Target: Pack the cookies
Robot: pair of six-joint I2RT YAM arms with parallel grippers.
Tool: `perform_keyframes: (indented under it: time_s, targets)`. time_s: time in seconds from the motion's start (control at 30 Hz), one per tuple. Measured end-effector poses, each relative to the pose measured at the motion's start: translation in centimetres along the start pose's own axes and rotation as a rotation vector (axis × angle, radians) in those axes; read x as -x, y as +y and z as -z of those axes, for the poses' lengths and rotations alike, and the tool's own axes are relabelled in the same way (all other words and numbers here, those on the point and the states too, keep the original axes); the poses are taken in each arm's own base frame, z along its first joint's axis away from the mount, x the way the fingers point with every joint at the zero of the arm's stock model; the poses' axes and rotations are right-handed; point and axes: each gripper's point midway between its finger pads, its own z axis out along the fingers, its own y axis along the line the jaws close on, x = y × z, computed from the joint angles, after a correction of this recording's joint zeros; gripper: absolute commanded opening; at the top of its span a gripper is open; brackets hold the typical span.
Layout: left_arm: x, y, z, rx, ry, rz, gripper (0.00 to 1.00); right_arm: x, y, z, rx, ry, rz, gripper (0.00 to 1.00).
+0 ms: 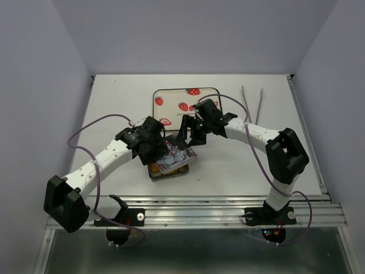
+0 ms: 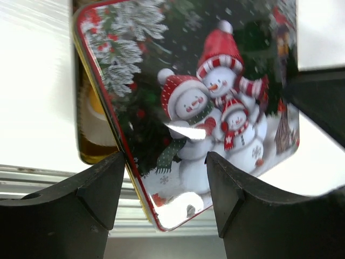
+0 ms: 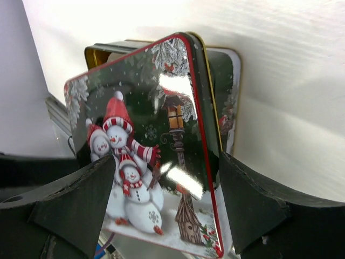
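Note:
A small tin (image 1: 166, 173) sits near the table's middle. Its snowman lid (image 1: 178, 155) lies askew and tilted over it. In the left wrist view the tin's gold inside (image 2: 86, 148) shows past the lid (image 2: 205, 91), with an orange-yellow cookie (image 2: 96, 102) in a white paper cup (image 2: 98, 128); the other cookies are hidden. My left gripper (image 1: 159, 151) is partly open, its fingers astride the lid's near corner (image 2: 164, 181). My right gripper (image 1: 191, 138) is open over the lid's far end (image 3: 167, 178). Its left finger (image 3: 91, 199) overlaps the lid (image 3: 145, 108).
A strawberry-printed tray (image 1: 171, 96) lies behind the tin, partly under the right gripper. A pair of metal tweezers (image 1: 251, 105) lies at the back right. The aluminium rail (image 1: 194, 201) runs along the table's near edge. White walls close in both sides.

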Motion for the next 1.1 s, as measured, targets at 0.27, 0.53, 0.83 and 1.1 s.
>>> perform_keyframes:
  time_s: [0.27,0.53,0.83,1.1]
  targets:
    - [1.0,3.6,-1.6,0.063,-0.025,0.049,0.77,-2.4,1.6,-1.3,0.021,0.062,0.006,0.82]
    - [1.5,3.2,-1.5,0.039,-0.039,0.04,0.9,-3.3,0.7,-2.3,-0.002,0.102,-0.007,0.84]
    - [1.5,3.2,-0.7,0.021,-0.047,0.068,0.99,-3.9,1.0,-2.2,0.006,0.124,0.0,0.83]
    - [1.7,3.1,0.2,0.033,-0.048,0.109,0.99,-4.0,1.9,-1.6,0.001,0.142,0.057,0.83]
